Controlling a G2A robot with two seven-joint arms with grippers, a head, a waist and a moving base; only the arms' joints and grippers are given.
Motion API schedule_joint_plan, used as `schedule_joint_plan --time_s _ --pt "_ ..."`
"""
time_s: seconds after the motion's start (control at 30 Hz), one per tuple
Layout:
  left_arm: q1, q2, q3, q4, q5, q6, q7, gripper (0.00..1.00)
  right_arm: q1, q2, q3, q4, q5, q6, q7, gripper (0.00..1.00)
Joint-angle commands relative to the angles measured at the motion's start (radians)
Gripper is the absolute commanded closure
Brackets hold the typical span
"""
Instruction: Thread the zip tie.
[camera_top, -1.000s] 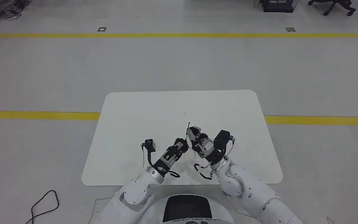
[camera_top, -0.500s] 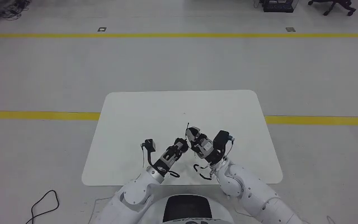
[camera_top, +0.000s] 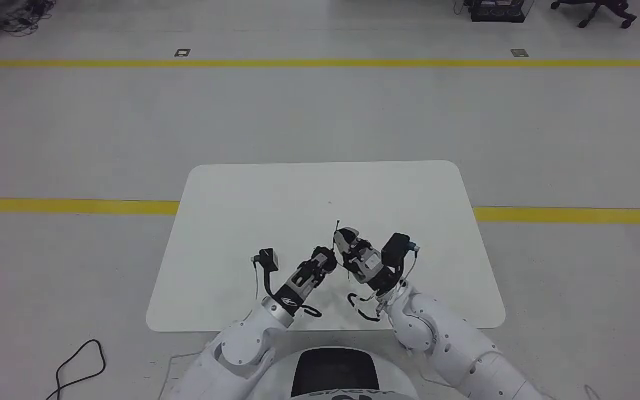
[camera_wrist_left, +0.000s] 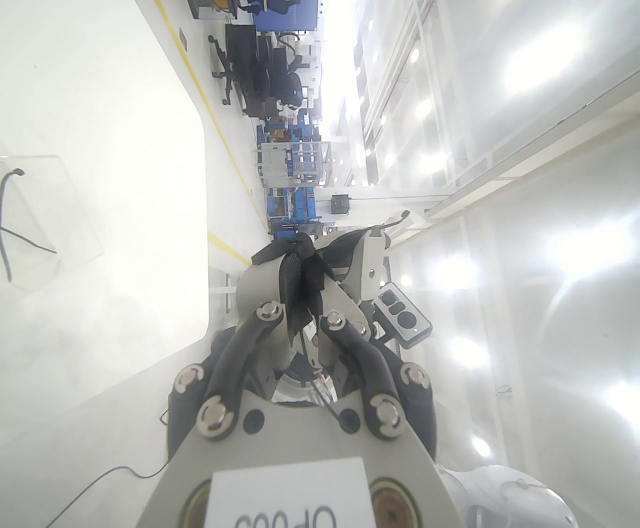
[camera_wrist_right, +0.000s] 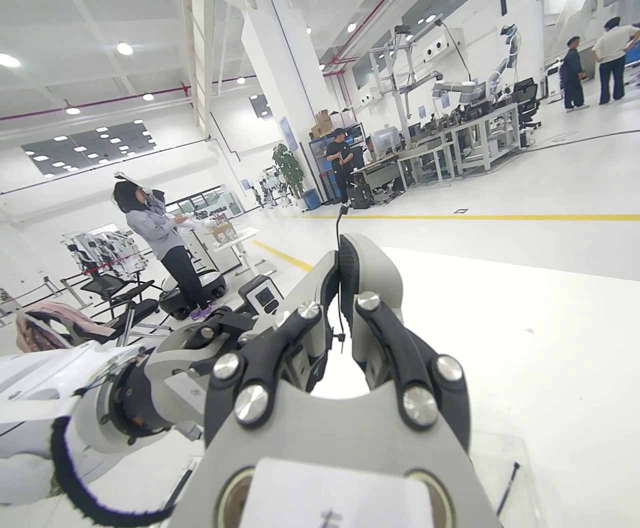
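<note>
Right gripper (camera_wrist_right: 342, 246): fingers pressed together and clamped on the zip tie (camera_wrist_right: 338, 222). The thin black tie runs upright between the pads. Its head end projects above the fingertips and its lower end hangs inside the finger frame.

Left gripper (camera_wrist_left: 300, 260): fingers drawn together, black pads touching. Whether they pinch anything cannot be told. A thin black strand crosses the frame behind the pads. In the left wrist view, the right gripper stands just behind the left gripper's fingertips, with the tie's head end projecting past it.

Position: in the top view both grippers are raised over the near half of the white table (camera_top: 300, 195), tips close together.

Other items: a clear sheet (camera_wrist_right: 495, 450) lies flat on the table beneath the arms, with a spare tie (camera_wrist_right: 510, 482) on it.

Change from the earlier top views: both arms hold nearly the same pose. Half a second ago the tie's tip leaned slightly toward the left arm. It now stands where it stood one second ago. The grip is unchanged.
</note>
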Motion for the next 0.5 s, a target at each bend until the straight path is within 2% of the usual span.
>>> schedule_joint_plan --time_s 0.0,0.47 --pt "0.001 0.001 -0.004 -0.001 0.001 0.0 0.0 1.0 -0.001 0.0 0.0 -0.002 -0.001 0.0 -0.001 1.0" --pt "0.005 0.001 -0.008 -0.006 0.006 0.0 0.0 1.0 0.003 0.003 -0.001 -0.004 -0.003 0.0 0.006 1.0"
